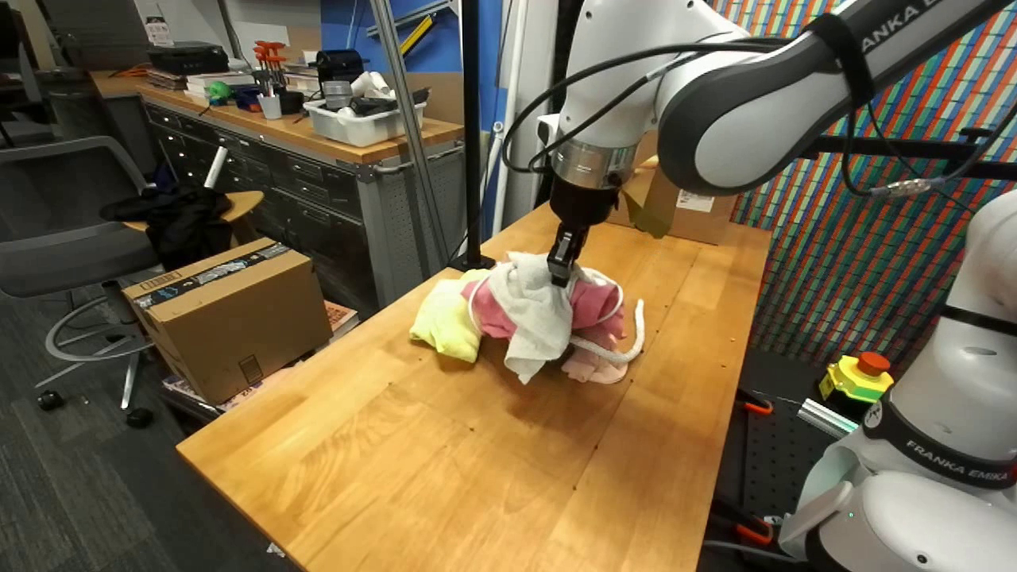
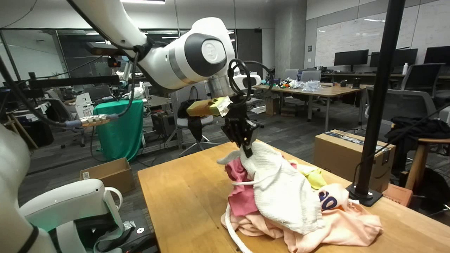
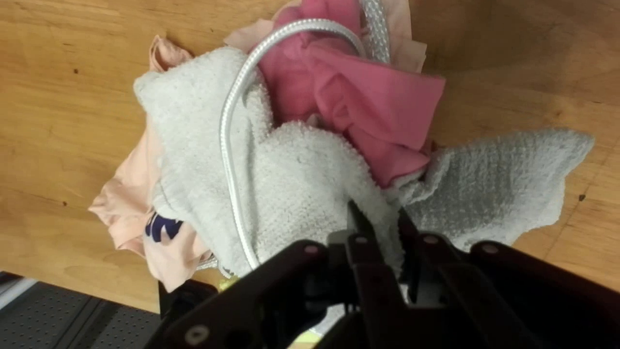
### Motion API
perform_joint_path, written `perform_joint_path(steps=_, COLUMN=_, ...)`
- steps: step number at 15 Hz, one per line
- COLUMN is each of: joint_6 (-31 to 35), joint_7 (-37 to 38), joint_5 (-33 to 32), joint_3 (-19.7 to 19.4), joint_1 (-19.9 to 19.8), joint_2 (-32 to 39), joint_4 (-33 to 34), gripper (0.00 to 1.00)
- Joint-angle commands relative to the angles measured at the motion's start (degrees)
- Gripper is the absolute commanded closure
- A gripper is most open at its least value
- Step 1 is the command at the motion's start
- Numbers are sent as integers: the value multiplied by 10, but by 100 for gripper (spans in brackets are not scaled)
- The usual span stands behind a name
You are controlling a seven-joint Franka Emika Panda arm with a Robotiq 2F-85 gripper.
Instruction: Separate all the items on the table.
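On the wooden table (image 1: 445, 461) the items lie in one overlapping heap. My gripper (image 3: 380, 218) is shut on a fold of the white-grey cloth (image 3: 300, 179), which shows between its fingertips at the top of the heap. Under that cloth bunches a dark pink cloth (image 3: 334, 82). The pinkish-beige cloth (image 2: 344, 225) spreads out beneath both. A yellow cloth (image 1: 449, 326) sits at the heap's side, partly covered. The white rope (image 3: 225, 140) loops over the white-grey and pink cloths, and a stretch of rope (image 2: 230, 225) trails onto the table. Parts of the rope are hidden.
A black pole (image 2: 378, 95) stands on the table edge beside the heap. A cardboard box (image 1: 707, 226) is at the table's far end in an exterior view. A taped carton (image 1: 238, 318) rests lower, off the table's side. A red stop button (image 1: 873, 364) is near the robot's base.
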Motion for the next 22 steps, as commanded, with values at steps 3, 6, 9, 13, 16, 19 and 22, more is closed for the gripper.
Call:
perform_joint_path(steps=3, joint_6=-30, joint_7=-25, joint_5=3, joint_3=-5, joint_1=-17, joint_2=-107, joint_4=-1, gripper=91)
perform_joint_path(steps=6, joint_6=-47, joint_7=-71, joint_5=56, joint_3=-30, joint_1=-9, joint_2=-151, joint_4=9, gripper=91)
perform_joint_path(steps=9, joint_6=-93, joint_7=-166, joint_5=131, joint_3=-65, joint_1=13, joint_2=-194, joint_4=22, gripper=91)
perform_joint_path(steps=13, joint_6=-161, joint_7=-193, joint_5=140, joint_3=-85, joint_1=-3, joint_2=-224, joint_4=66, gripper=91)
perform_joint_path(steps=16, joint_6=-195, joint_7=-198, joint_5=138, joint_3=-97, joint_1=-11, joint_2=-231, joint_4=95, gripper=91)
perform_joint_path(steps=19, joint_6=-215, joint_7=-192, joint_5=130, joint_3=-101, joint_1=-23, joint_2=-232, joint_4=122, gripper=91)
perform_joint_path(steps=22, joint_6=-230, joint_7=-183, joint_5=125, joint_3=-97, joint_1=-34, joint_2=-232, joint_4=152, gripper=91)
